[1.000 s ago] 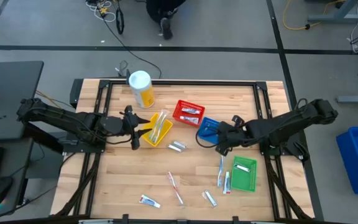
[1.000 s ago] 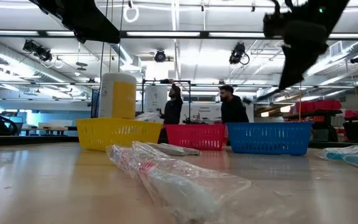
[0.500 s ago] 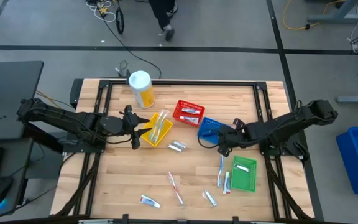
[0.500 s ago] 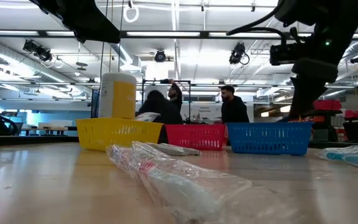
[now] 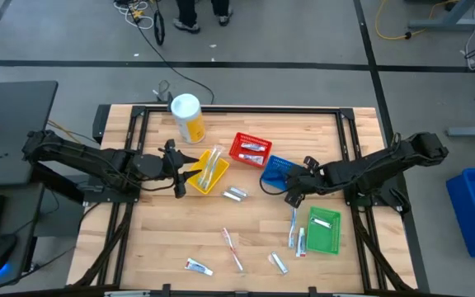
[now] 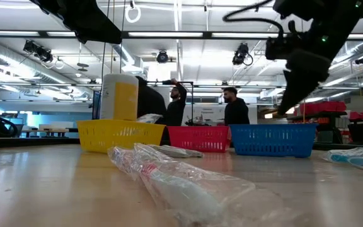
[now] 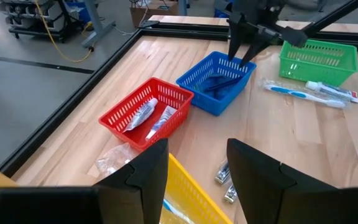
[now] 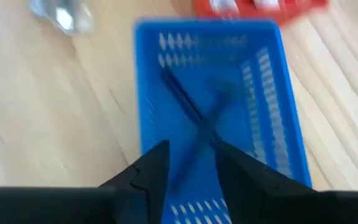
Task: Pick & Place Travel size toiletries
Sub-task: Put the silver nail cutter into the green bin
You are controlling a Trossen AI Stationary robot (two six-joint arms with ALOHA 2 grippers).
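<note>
From above, the left gripper (image 5: 181, 171) hangs just beside the yellow basket (image 5: 207, 175), which holds a pale toothbrush. The right gripper (image 5: 290, 191) sits over the near edge of the blue basket (image 5: 277, 170), with the red basket (image 5: 250, 148) next to that and the green basket (image 5: 323, 230) nearer the right arm. Loose toiletries lie on the table (image 5: 155, 239): a toothpaste tube and a toothbrush beside the green basket, a wrapped one (image 5: 232, 249) in the middle, and small tubes (image 5: 197, 266) toward the front edge.

At table height, the right gripper (image 6: 285, 104) hovers above the blue basket (image 6: 273, 139); a clear wrapped item (image 6: 181, 183) fills the foreground.

The left wrist camera shows its own fingers (image 7: 148, 171) parted wide and empty, and beyond them the right gripper (image 7: 240, 55) with narrowly spread fingers, holding nothing, over the blue basket (image 7: 197, 90), in which dark razors (image 7: 219, 83) lie. White tubes (image 7: 148, 115) rest in the red basket (image 7: 120, 118).

The right wrist camera looks down past narrowly parted fingers (image 8: 151, 171) at dark razors (image 8: 191, 115) crossed inside the blue basket (image 8: 145, 93).
</note>
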